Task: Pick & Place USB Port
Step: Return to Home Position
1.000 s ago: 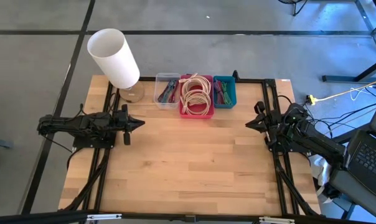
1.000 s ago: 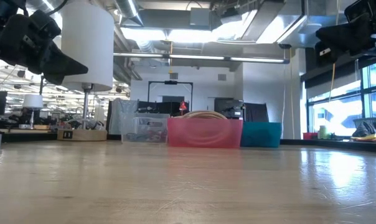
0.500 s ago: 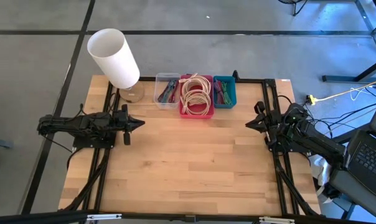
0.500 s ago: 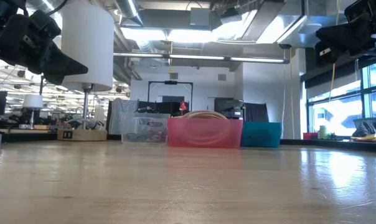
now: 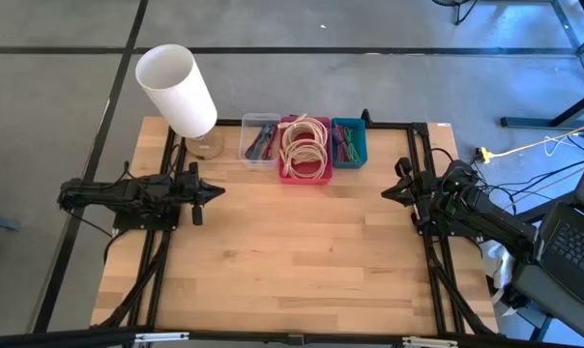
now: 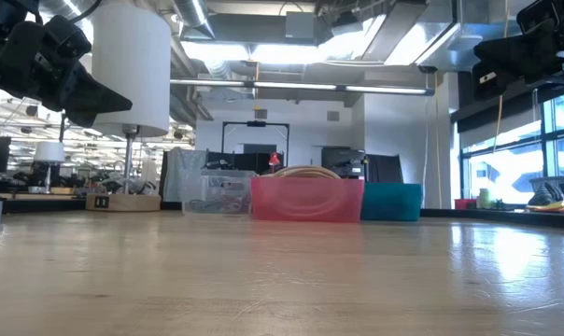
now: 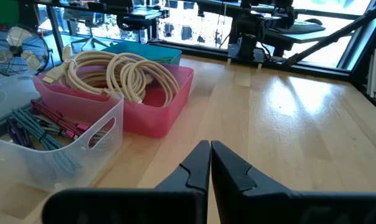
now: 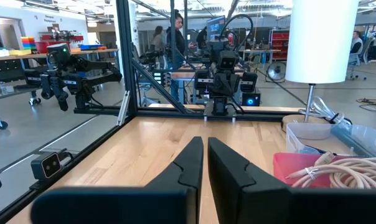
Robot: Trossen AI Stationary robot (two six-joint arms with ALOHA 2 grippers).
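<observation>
Three small bins stand in a row at the table's far edge. The clear bin (image 5: 260, 138) holds purple and pink cables (image 7: 38, 124). Coiled cream cables (image 7: 113, 71) fill the pink bin (image 5: 306, 153), and the teal bin (image 5: 349, 142) holds coloured cables. The USB port itself is out of view or hidden among the cables. My left gripper (image 5: 219, 192) hovers shut over the table's left side, pointing toward the middle, short of the bins (image 7: 210, 149). My right gripper (image 5: 384, 193) hovers shut over the right side, facing the left one (image 8: 205, 146).
A white lamp (image 5: 176, 90) stands at the far left corner, its shade leaning over the table's edge. Bare wooden tabletop (image 5: 292, 242) spreads between the two arms and toward the near edge. A laptop (image 5: 572, 242) and loose cables lie off the table's right side.
</observation>
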